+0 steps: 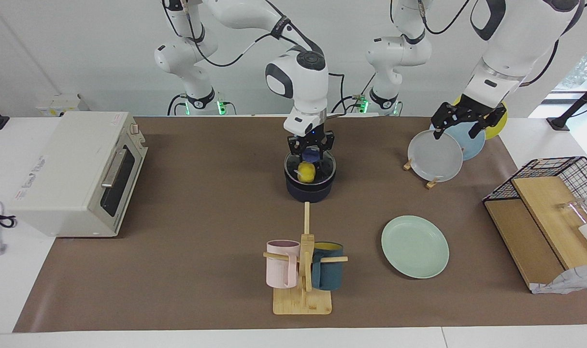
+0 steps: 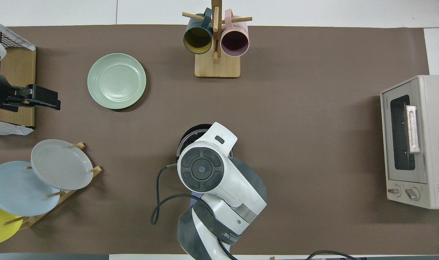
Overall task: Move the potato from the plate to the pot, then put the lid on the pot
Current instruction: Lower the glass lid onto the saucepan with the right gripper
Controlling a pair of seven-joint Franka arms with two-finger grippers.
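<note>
The dark pot (image 1: pixel 308 191) stands mid-table, nearer to the robots than the mug stand. The yellow potato (image 1: pixel 306 172) lies inside it and shows through the clear glass lid (image 1: pixel 322 169), which sits level on the pot's rim. My right gripper (image 1: pixel 310 149) is straight above the pot, shut on the lid's blue knob (image 1: pixel 311 155). In the overhead view the right arm covers all but the pot's rim (image 2: pixel 191 132). The mint-green plate (image 1: pixel 415 246) (image 2: pixel 116 81) lies bare toward the left arm's end. My left gripper (image 1: pixel 467 121) (image 2: pixel 42 101) waits open near the plate rack.
A toaster oven (image 1: pixel 80 169) stands at the right arm's end. A wooden mug stand (image 1: pixel 303 273) with a pink and a teal mug is farther from the robots than the pot. A rack of upright plates (image 1: pixel 436 155) and a wire basket with boards (image 1: pixel 549 203) stand at the left arm's end.
</note>
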